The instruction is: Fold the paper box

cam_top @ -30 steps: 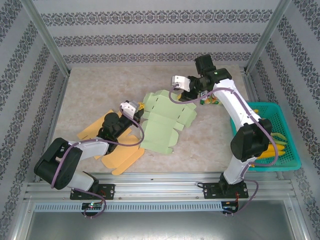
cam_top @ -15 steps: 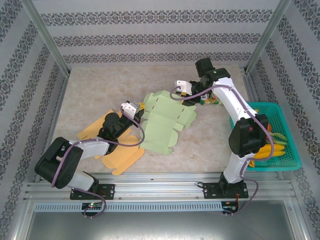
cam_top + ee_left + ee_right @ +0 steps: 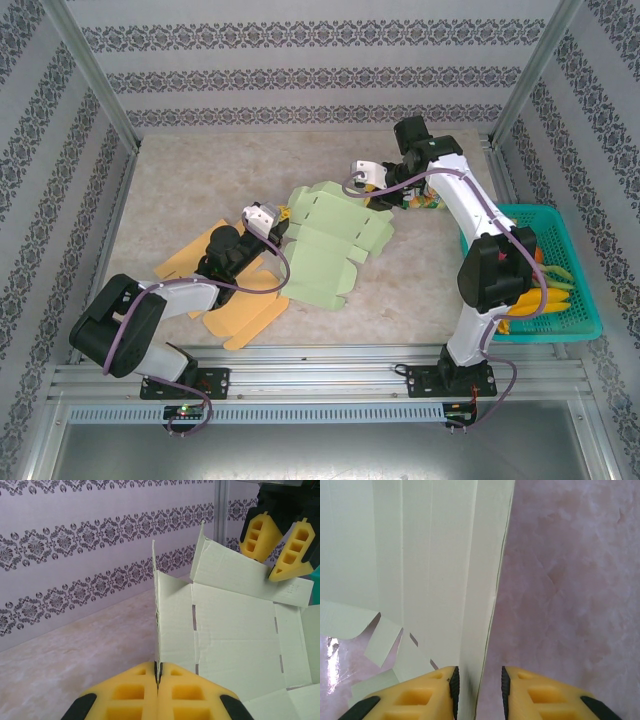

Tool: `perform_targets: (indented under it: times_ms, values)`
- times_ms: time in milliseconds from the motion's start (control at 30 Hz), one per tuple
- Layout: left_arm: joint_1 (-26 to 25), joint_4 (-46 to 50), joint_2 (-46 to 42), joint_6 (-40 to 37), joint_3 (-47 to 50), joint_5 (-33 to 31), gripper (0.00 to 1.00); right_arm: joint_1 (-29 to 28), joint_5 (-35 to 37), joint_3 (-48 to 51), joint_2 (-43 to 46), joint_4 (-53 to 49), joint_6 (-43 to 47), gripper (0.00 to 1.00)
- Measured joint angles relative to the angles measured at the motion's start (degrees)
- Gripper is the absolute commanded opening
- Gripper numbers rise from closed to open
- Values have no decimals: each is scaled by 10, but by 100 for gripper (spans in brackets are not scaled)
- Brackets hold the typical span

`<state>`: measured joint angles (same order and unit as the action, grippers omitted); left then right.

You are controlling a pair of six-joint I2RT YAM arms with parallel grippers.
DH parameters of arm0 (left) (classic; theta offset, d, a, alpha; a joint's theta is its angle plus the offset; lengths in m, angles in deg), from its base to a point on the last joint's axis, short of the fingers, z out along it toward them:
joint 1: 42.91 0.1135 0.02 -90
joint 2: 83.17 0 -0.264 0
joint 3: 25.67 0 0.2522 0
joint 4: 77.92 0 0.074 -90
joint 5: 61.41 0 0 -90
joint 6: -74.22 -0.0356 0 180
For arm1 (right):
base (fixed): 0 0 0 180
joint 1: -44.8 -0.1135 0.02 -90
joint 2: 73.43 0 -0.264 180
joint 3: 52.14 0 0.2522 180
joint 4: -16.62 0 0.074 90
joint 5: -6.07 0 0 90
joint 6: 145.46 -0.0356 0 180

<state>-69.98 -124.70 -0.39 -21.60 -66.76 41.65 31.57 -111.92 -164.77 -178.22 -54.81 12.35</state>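
Observation:
The pale green paper box (image 3: 325,245) lies mostly flat in the middle of the table, unfolded, with slotted flaps. My left gripper (image 3: 277,216) is shut on the box's left edge; in the left wrist view a thin upright flap (image 3: 156,625) is pinched between the yellow fingertips (image 3: 158,672). My right gripper (image 3: 374,192) is at the box's far right edge. In the right wrist view its jaws (image 3: 479,690) stand apart, straddling a raised edge of the paper (image 3: 482,605) with a gap on the right side. The right gripper's yellow fingers (image 3: 257,535) also show above the box's far flap.
Orange cardboard sheets (image 3: 240,305) lie under the left arm at the near left. A teal basket (image 3: 548,227) holding yellow and orange items stands at the right edge. A small colourful packet (image 3: 425,202) lies beside the right wrist. Patterned walls and metal posts surround the table.
The right gripper has settled onto the box's far right edge and its jaws have narrowed around the paper. The left gripper has stayed shut on the left flap.

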Motion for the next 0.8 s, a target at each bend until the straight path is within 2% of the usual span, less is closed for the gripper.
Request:
perform_targets:
  times_ms: [133, 233, 533, 633, 700, 800]
  values:
    - [0, 0, 0, 0, 0, 0, 0, 0, -3, 0, -2, -2, 0, 30]
    - [0, 0, 0, 0, 0, 0, 0, 0, -7, 0, -5, -7, 1, 25]
    - [0, 0, 0, 0, 0, 0, 0, 0, -10, 2, -14, -14, 1, 21]
    - [-1, -2, 0, 0, 0, 0, 0, 0, -10, 8, -14, -14, 2, 13]
    - [-3, -2, 0, 0, 0, 0, 0, 0, -10, 12, -14, -15, 2, 2]
    - [-3, -2, 0, 0, 0, 0, 0, 0, -10, 16, -14, -15, 2, 0]
